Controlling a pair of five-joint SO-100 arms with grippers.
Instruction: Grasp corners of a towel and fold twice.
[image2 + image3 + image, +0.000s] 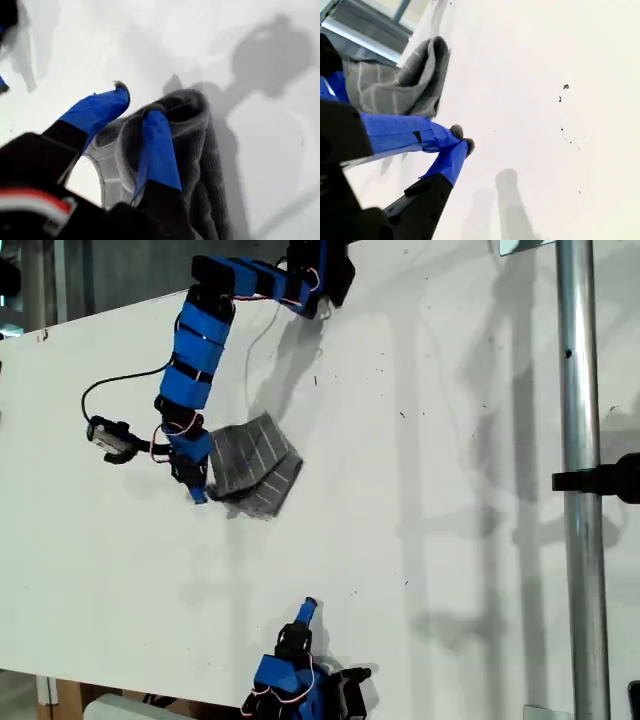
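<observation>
Exterior view first: the towel (256, 468) sits folded into a lumpy bundle on the white counter (450, 490), toward the exterior view's left and a bit above the middle. One blue arm (200, 350) reaches down from the top edge, and my first pincer (196, 478) is right at the bundle's edge on the exterior view's left. My second pincer (308, 608) is down near the bottom edge, well apart from the cloth, tip resting over bare counter. A metal pole (578, 480) runs up the exterior view's right side. First wrist view: my first pincer (134, 107) has its jaws spread, one blue finger (156, 150) pushed into a fold of the grey towel (195, 130) and the other (97, 111) outside over the counter, so it's not clamped on anything. Second wrist view: my second pincer (462, 140) has its tips pressed together with nothing between them, and the striped towel (395, 82) lies further off on the counter.
</observation>
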